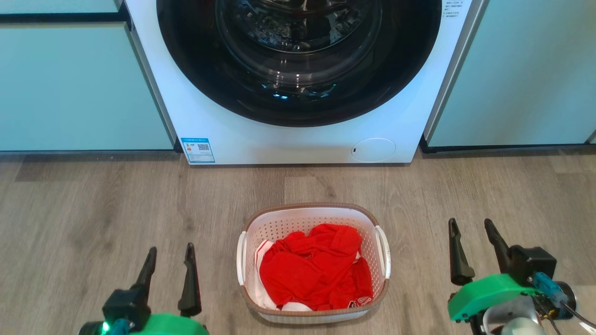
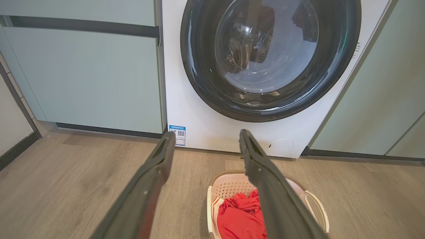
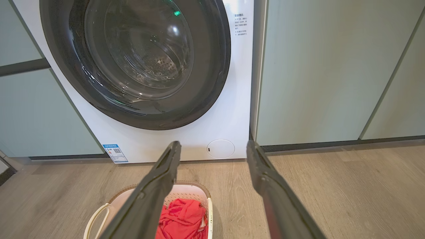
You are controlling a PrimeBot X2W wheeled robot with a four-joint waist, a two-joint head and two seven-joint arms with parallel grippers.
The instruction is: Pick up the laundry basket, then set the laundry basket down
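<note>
The washing machine (image 1: 279,144) runs off the head view's top edge, and its blue label (image 1: 198,150) (a code and some print) is too small to read; red clothes (image 1: 316,270) hide the floor of the laundry basket (image 1: 279,228).

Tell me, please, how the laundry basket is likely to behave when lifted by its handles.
The laundry basket probably feels light: perforated plastic walls, holding a little red clothing. It should keep its shape, given the brown rim, though the walls may flex slightly. Lifted by one handle alone it would likely tilt; both handles should keep it level.
</note>
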